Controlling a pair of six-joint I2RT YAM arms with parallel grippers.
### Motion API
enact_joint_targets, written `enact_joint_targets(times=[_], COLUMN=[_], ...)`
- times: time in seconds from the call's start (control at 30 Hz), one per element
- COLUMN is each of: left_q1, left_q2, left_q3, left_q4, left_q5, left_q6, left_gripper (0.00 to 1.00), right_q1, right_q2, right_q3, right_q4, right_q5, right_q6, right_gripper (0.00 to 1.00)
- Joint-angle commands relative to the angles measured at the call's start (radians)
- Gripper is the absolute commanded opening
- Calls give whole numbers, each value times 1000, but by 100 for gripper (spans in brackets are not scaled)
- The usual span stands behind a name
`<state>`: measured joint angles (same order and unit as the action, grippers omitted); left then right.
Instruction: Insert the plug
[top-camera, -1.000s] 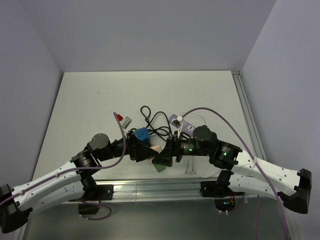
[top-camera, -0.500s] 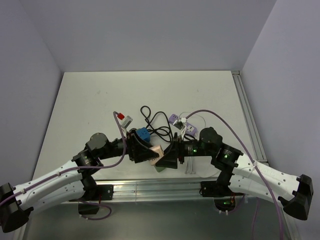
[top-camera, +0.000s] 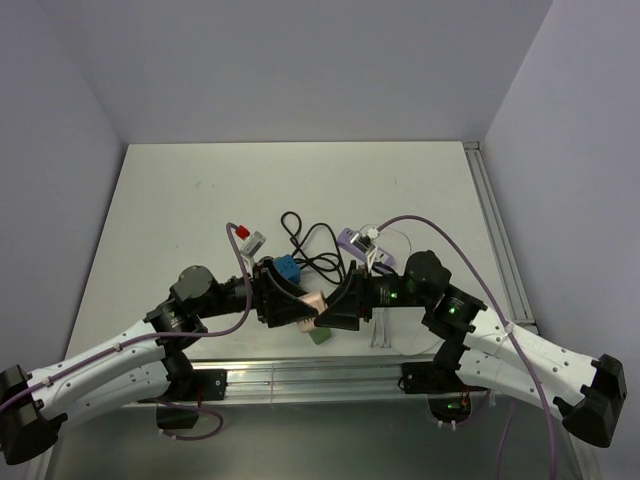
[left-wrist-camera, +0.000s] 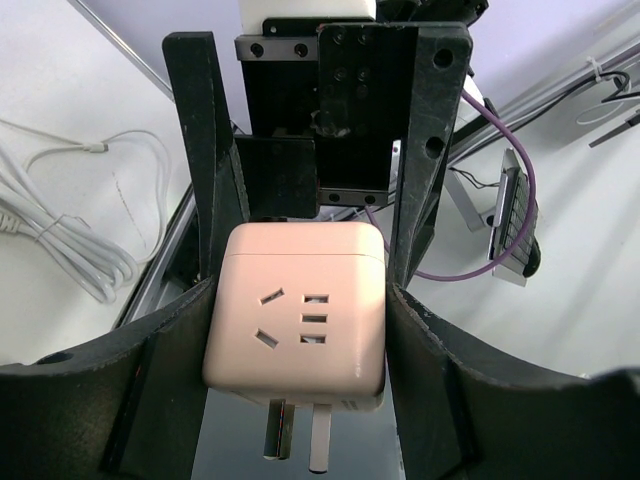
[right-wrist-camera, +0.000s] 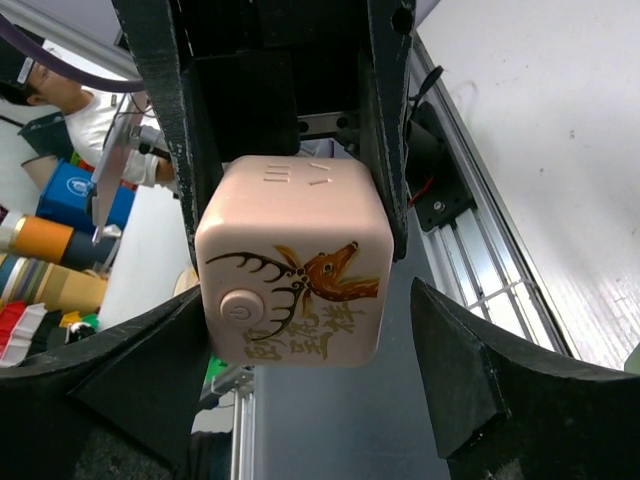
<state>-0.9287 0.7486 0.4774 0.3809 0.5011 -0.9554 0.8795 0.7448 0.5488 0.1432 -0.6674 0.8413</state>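
Plug cube (left-wrist-camera: 300, 310), pale pink, near-cubic, no evident long axis. Location: held above the table's (top-camera: 180, 190) near edge, between both arms.

- Left gripper (left-wrist-camera: 300, 300): fingers pressed on two opposite sides of the cube, gripping it.
- Right gripper (right-wrist-camera: 305, 300): fingers spread around the cube, a clear gap on one side.
- Left wrist view only: socketed face toward the lens; two flat metal prongs (left-wrist-camera: 300, 435) project from the lower face, pointing to the bottom of the frame.
- Right wrist view only: adjacent face, with a deer drawing and a round button (right-wrist-camera: 235, 307); prongs hidden.
- Top view only: an end of the green strip (top-camera: 320, 336) just nearside of the cube; blue boxy adapter (top-camera: 287, 270) beside the left gripper's far side; black cable (top-camera: 305, 235) beyond.
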Motion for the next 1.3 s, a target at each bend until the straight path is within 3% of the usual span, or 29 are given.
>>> enact_joint_targets(times=[0.0,0.07,0.13,0.17,0.2,0.23,0.3,0.33,0.37,0.47,0.5,0.53,0.6,0.77,0.93,1.07,1.27], left_q1=[1,1,1,1,1,1,1,1,1,1,1,1,1,1,1,1,1], left_q2=[-6,4,6,6,5,2,-5,-14,-20,-51,-61,-80,-101,-190,-259,-287,-365], left_q3=[4,1,-3,-6,-5,0,13,26,29,33,35,41,52,110,187,205,208], left_q4=[87,92,102,104,101,84,44,-9,-25,-85,-100,-146,-195,-384,-794,-907,-1017], left_q5=[50,53,57,56,53,45,24,-13,-28,-91,-111,-160,-208,-401,-840,-960,-1098], left_q6=[-5,-5,-8,-11,-11,-5,7,13,23,32,33,37,49,90,-26,-71,-144], left_gripper=[0,0,0,0,0,0,1,6,28,69,75,89,98,100,100,99,98], right_q1=[-17,-25,-28,-28,-30,-30,-31,-31,-30,-31,-31,-34,-34,-54,-63,-65,-50], right_q2=[5,8,21,27,33,37,45,47,48,51,50,48,39,30,97,197,370], right_q3=[-9,-9,-4,-6,-7,-12,-12,-12,-13,-23,-23,-23,-15,-10,94,189,322], right_q4=[87,108,127,137,151,171,168,151,142,136,134,121,63,-20,-306,-483,-655], right_q5=[-27,-43,-52,-67,-76,-81,-78,-74,-69,-58,-51,-44,-23,31,218,374,482], right_q6=[34,41,50,54,67,71,70,65,61,59,56,53,27,-2,-117,-208,-274], right_gripper=[82,79,69,50,38,15,0,0,0,0,0,0,0,0,0,0,0])
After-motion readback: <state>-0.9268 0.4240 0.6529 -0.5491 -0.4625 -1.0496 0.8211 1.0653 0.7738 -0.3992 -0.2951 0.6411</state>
